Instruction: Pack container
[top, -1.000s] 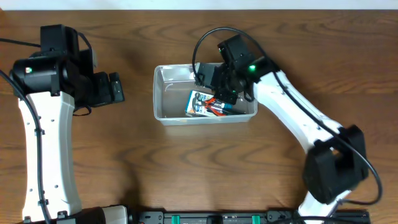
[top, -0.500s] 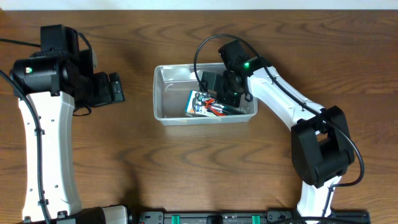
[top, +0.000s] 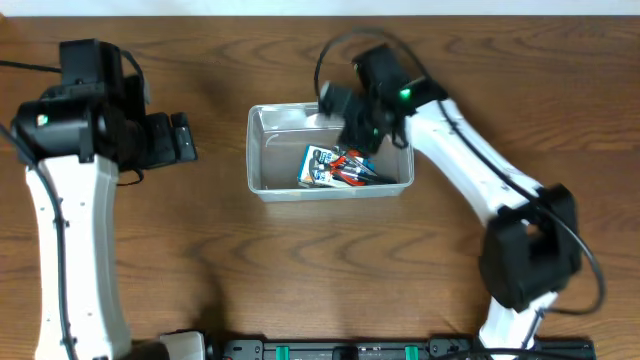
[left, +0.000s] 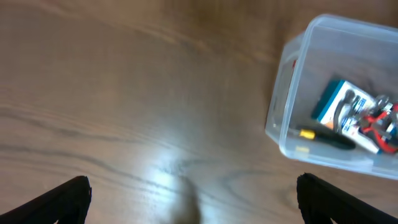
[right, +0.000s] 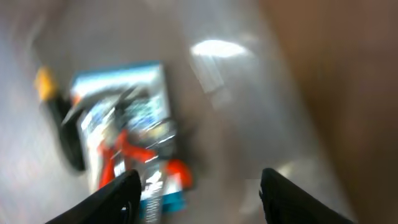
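The clear plastic container (top: 256, 182) stands mid-table. It holds a blue-and-white package (top: 318, 166), red-handled pliers (top: 352, 170) lying on it, and a black tool with a yellow end (left: 323, 138). My right gripper (top: 347, 118) hovers over the container's back right part. It is open, with nothing between its fingers. The blurred right wrist view looks down on the package (right: 124, 106) and pliers (right: 127, 152), the gripper (right: 202, 199) above them. My left gripper (top: 184, 140) stays open over bare wood, left of the container (left: 292, 106).
Brown wooden table (top: 330, 270) all round the container. The left arm's white link (top: 70, 250) runs down the left side; the right arm's link (top: 480, 190) crosses the right side. A white strip edges the table's far side.
My right gripper has opened and shifted a little toward the back of the container. The red-handled pliers now lie free on the package. The left arm has barely moved.
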